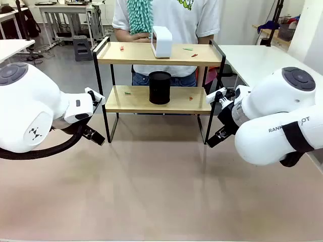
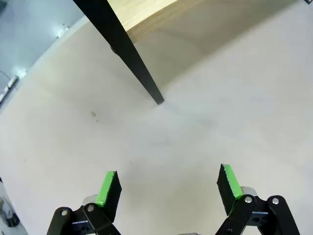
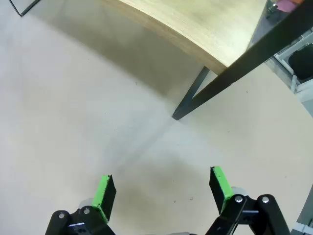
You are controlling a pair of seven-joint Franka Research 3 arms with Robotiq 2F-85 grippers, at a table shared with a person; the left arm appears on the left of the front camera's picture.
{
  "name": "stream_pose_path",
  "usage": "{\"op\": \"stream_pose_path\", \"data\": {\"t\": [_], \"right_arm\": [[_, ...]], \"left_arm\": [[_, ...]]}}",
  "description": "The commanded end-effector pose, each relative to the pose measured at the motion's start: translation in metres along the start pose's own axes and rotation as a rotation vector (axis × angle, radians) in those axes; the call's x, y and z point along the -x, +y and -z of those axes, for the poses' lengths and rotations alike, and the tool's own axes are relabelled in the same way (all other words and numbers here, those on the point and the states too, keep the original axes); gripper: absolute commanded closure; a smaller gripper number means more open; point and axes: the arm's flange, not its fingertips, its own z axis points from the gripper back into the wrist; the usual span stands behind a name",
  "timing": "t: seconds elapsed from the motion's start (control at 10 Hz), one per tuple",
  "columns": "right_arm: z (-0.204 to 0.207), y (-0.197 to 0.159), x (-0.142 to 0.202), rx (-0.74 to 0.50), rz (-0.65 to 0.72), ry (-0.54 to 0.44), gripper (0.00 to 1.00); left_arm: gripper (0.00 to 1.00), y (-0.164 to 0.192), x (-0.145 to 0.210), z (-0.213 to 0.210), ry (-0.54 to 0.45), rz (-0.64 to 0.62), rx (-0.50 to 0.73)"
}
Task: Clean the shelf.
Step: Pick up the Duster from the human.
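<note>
Front view is showing the shelf (image 1: 146,54) standing on the desk (image 1: 161,191), toward its far side, a person (image 1: 166,15) behind it. Left gripper (image 2: 168,183) and right gripper (image 3: 161,188) are hovering near its front legs, jaws spread apart, holding nothing.

Light wooden shelf (image 1: 136,54) (black frame (image 1: 97,75)), black cylinder (image 1: 160,88)

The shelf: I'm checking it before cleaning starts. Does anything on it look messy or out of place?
Yes. Small red and green scraps lie scattered on both boards of the shelf: three on top around the white box, two below beside the black cylinder. Both stand upright.
</note>
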Motion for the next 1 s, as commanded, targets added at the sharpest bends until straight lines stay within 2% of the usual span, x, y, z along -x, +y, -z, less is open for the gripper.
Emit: {"op": "stream_pose_path", "data": {"t": [0.0,0.8,0.9], "right_arm": [[0.000,0.000,0.000,0.000,0.000,0.000,0.00],[0.000,0.000,0.000,0.000,-0.001,0.000,0.00],[-0.035,-0.005,-0.022,-0.091,0.165,0.125,0.00]], "left_arm": [[0.00,0.000,0.000,0.000,0.000,0.000,0.000],[0.00,0.000,0.000,0.000,0.000,-0.001,0.000],[0.00,-0.005,-0.001,-0.036,0.020,0.048,0.131]]}}
